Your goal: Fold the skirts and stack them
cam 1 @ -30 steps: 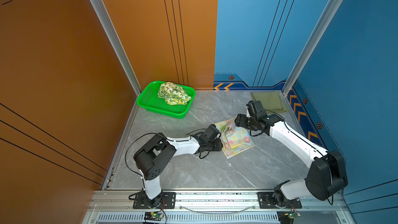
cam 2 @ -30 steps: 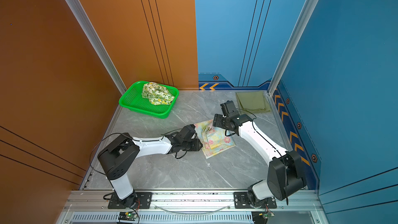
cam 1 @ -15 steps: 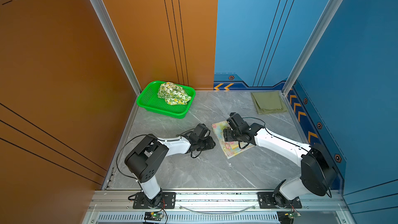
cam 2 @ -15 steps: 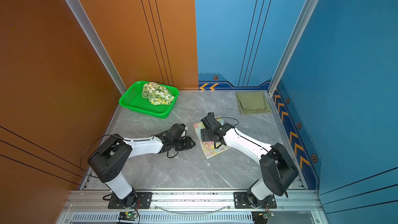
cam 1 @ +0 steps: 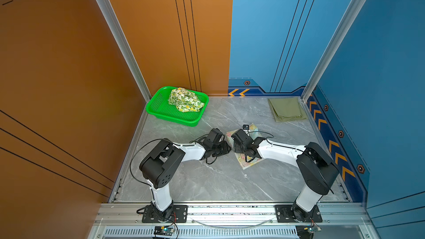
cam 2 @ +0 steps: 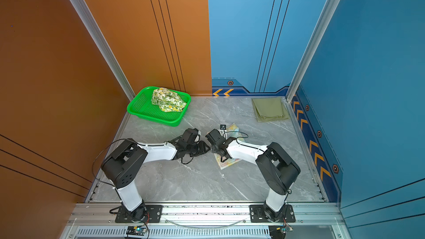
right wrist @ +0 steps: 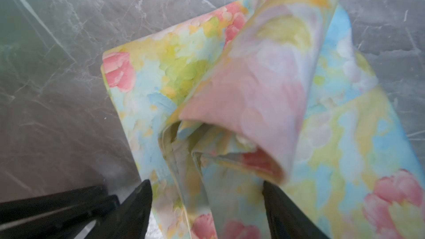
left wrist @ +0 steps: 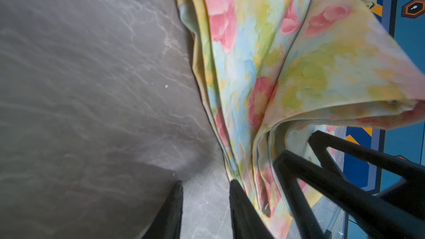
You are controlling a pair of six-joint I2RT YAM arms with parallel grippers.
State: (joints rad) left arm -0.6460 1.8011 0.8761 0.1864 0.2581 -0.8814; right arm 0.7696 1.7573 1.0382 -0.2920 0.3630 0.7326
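Floral skirt (cam 1: 248,163) sits mid-tabletop (cam 1: 207,180) between the two arms, partly folded, mostly hidden under the right arm in both top views. Olive skirt (cam 1: 287,109) lies folded flat in the far right corner, well apart. Lemon skirt (cam 1: 185,100) is bunched in the green basket (cam 1: 158,104), far left. Right gripper (right wrist: 205,181): jaws spread wide, straddling a raised loose flap of the floral skirt; there is cloth between the fingers, but I can't see a pinch. Left gripper (left wrist: 205,182): jaws part-spread, low at the skirt's edge, bare tabletop between the fingers, cloth just beside one finger, holding nothing. Handling guess: thin, light, floppy, several layers. The flap won't keep its shape and will likely slump, and the layers probably slide on each other and on the smooth marbled top. Best hold: pinch all layers together at a corner or along a folded edge, one gripper per corner, then lift low and lay over, not drag. Risk: catching only the top layer and peeling the fold open.
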